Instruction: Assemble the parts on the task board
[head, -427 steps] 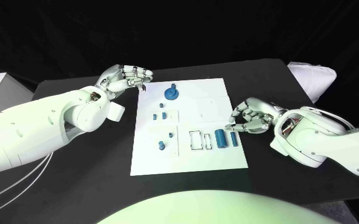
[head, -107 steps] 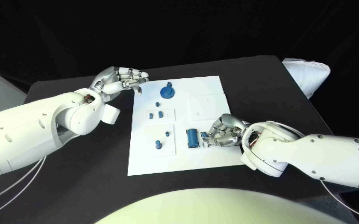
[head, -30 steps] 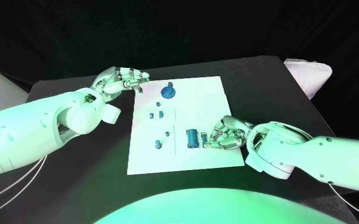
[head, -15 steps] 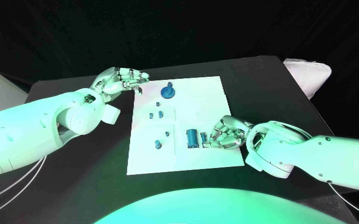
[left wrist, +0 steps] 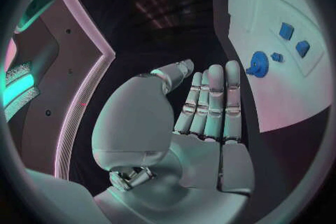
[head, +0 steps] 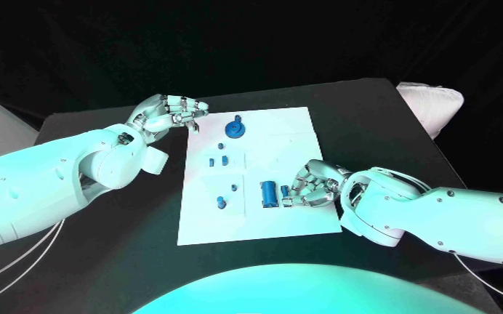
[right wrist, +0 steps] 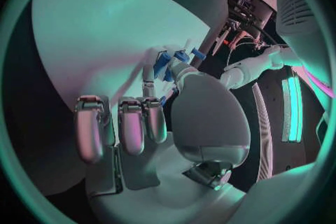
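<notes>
A slim blue part point(head: 285, 196) lies on the task board point(head: 294, 129), the white plate in the middle of the black table point(head: 356, 110), toward the board's near right side; the right hand point(head: 315, 185) is down on it, fingertips point(right wrist: 155, 75) gathered round the piece in the right wrist view, so it pinches that part against the board; just beside it, on the side away from the right arm, a thicker blue cylinder point(head: 268, 193) lies flat, apart from the fingers; further across sit a small blue peg point(head: 221, 201) and a tiny one point(head: 232, 187) above it, then a pair of small blue blocks point(head: 218, 161), another small piece point(head: 221, 145) and, at the far end, a round blue disc with a knob point(head: 237, 129); the left hand point(head: 170, 113) hovers at the board's far left corner, off the plate, fingers curled inward and holding nothing; a white padded object point(head: 429, 107) rests at the table's far right edge.
</notes>
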